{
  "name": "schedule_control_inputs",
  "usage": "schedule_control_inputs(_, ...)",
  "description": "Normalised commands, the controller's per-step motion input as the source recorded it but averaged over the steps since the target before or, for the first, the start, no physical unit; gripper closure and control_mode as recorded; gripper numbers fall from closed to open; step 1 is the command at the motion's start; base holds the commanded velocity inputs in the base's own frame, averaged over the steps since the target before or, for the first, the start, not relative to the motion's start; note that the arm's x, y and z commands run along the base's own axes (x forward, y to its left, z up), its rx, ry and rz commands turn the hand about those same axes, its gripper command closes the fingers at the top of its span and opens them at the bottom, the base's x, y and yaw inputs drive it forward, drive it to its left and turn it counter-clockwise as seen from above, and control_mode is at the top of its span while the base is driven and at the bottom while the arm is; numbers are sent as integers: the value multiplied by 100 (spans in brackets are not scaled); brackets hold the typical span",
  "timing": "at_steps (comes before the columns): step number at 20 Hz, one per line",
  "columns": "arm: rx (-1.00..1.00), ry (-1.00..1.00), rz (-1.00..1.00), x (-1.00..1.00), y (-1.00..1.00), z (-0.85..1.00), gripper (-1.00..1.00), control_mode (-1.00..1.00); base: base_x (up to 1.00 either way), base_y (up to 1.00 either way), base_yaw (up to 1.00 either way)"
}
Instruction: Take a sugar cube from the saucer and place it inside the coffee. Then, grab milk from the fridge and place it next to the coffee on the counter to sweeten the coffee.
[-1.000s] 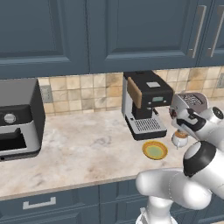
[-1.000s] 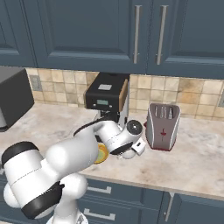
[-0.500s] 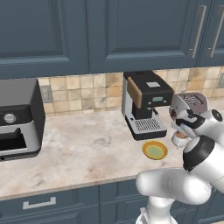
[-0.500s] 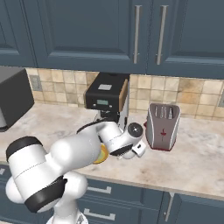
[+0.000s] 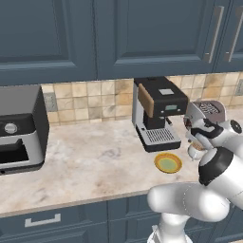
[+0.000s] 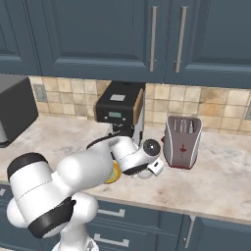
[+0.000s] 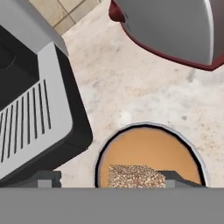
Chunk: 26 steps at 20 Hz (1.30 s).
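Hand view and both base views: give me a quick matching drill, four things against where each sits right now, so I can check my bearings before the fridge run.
Things:
1. sugar cube
2. saucer
3. toaster
4. coffee machine

Places:
A. against the tiled wall, drip tray facing the counter edge
B. on the counter in front of the coffee machine, nothing on it
C. in the brown liquid of the coffee, under the open gripper
D. silver and red, standing past the cup on the side away from the coffee machine

Pairs: 1-C, 2-B, 3-D, 4-A
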Motion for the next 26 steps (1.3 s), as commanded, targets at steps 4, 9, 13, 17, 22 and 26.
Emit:
schedule_control_inputs(4, 0, -6, -3, 0, -4, 0, -100, -100, 0, 0, 0)
schedule_control_inputs(9, 0, -7, -3, 0, 0, 13, -100, -100, 0, 0, 0)
schedule_control_inputs(13, 0, -7, -2, 0, 0, 29, -100, -100, 0, 0, 0)
schedule_control_inputs(17, 0, -3, -3, 0, 0, 35, -100, -100, 0, 0, 0)
schedule_control_inputs(22, 0, 2, -4, -42, 3, 39, -100, -100, 0, 0, 0)
schedule_control_inputs(26, -6, 10, 0, -65, 43, 43, -100, -100, 0, 0, 0)
